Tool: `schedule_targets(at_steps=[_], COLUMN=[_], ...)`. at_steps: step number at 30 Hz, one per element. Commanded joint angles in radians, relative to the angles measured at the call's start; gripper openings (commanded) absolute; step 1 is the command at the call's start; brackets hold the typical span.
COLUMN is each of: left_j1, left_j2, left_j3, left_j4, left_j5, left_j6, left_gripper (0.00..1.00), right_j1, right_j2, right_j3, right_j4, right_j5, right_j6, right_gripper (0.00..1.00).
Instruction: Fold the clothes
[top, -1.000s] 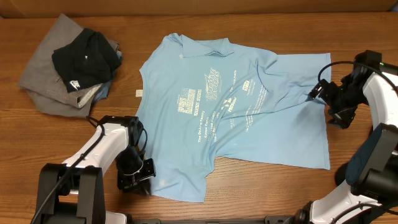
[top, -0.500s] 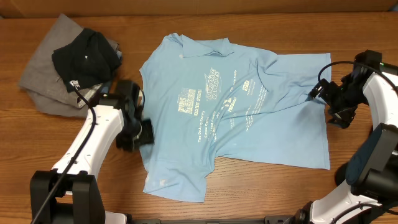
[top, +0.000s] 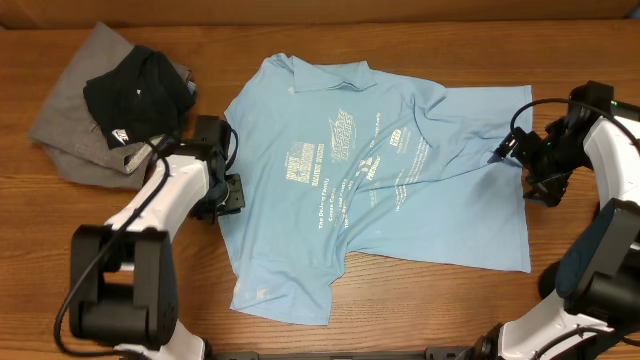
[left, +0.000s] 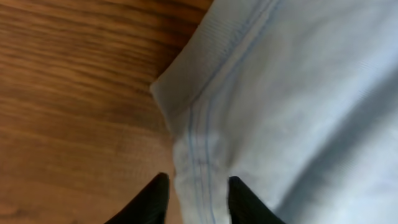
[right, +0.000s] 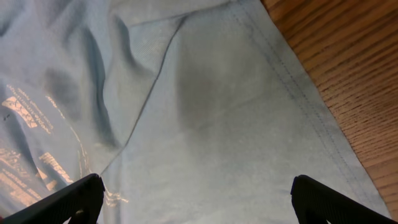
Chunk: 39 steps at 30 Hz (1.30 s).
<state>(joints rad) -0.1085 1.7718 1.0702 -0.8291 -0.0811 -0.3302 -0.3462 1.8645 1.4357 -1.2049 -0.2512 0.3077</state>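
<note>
From overhead I see a light blue T-shirt (top: 380, 180) spread flat, print up, across the middle of the wooden table (top: 420, 320). Its collar points to 9 o'clock. A black shirt (top: 135, 90) lies crumpled on a grey one (top: 70, 130) at 10 o'clock, well apart from the blue one.

My left hand (top: 228, 195) sits at the shirt's 9 o'clock edge. In its wrist view the hand (left: 198, 199) is at a narrow gap, with the stitched hem lying between the two dark fingertips (left: 155, 198). I cannot tell whether they pinch the cloth.

My right hand (top: 505, 152) is at the shirt's 3 o'clock edge. It is spread wide above the fabric (right: 199, 208) and holds nothing.
</note>
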Motion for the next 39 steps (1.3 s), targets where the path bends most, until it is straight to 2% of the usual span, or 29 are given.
schedule_targets(at_steps=[1,3,9,12,15,19,21,22,23,24,27,29,31,35,37,39], left_j1=[0.01,0.013,0.097,0.19,0.28,0.342,0.345,0.341,0.336,0.33,0.311,0.303,0.293,0.279,0.273,0.269], left_j2=[0.063,0.09,0.1,0.097,0.096,0.096,0.094,0.091,0.09,0.088,0.084,0.08,0.079,0.079,0.079,0.079], left_j3=[-0.006,-0.006,0.001,0.026,0.061,0.111,0.135,0.146,0.156,0.165,0.186,0.188,0.188,0.188,0.188,0.188], left_j4=[0.006,-0.005,-0.105,-0.14,-0.148,-0.147,-0.142,-0.142,-0.142,-0.143,-0.142,-0.139,-0.137,-0.134,-0.134,-0.135], left_j5=[-0.029,-0.052,-0.264,-0.291,-0.235,-0.125,-0.066,-0.037,-0.013,0.016,0.124,0.182,0.241,0.313,0.322,0.323], left_j6=[0.021,0.024,-0.06,-0.06,-0.044,0.021,0.082,0.111,0.135,0.161,0.238,0.269,0.301,0.344,0.351,0.351], left_gripper=[0.17,0.04,0.04,0.04,0.04,0.04,0.04,0.04,0.06,0.09,0.19,0.24,0.28,0.32,0.32,0.33], right_j1=[-0.003,-0.003,-0.003,-0.003,-0.003,-0.019,-0.037,-0.047,-0.061,-0.075,-0.128,-0.163,-0.192,-0.2,-0.188,-0.186], right_j2=[-0.068,-0.08,-0.082,-0.082,-0.082,-0.082,-0.082,-0.082,-0.082,-0.082,-0.082,-0.082,-0.082,-0.082,-0.082,-0.082], right_j3=[0.019,0.019,0.018,0.003,-0.041,-0.139,-0.2,-0.224,-0.255,-0.277,-0.362,-0.415,-0.468,-0.55,-0.56,-0.547], right_j4=[0.0,0.007,0.019,-0.002,-0.003,0.034,0.069,0.084,0.097,0.105,0.15,0.183,0.23,0.335,0.348,0.33], right_j5=[-0.012,-0.01,0.015,0.038,0.153,0.184,0.183,0.186,0.188,0.187,0.187,0.182,0.137,-0.012,-0.034,-0.012], right_j6=[-0.024,-0.024,-0.02,-0.019,0.061,0.086,0.097,0.11,0.133,0.148,0.189,0.196,0.191,0.114,0.1,0.101], right_gripper=[1.0,1.0,1.0,1.0,1.0,1.0,0.95,0.89,0.83,0.81,0.83,0.8,0.72,0.64,0.47,0.15])
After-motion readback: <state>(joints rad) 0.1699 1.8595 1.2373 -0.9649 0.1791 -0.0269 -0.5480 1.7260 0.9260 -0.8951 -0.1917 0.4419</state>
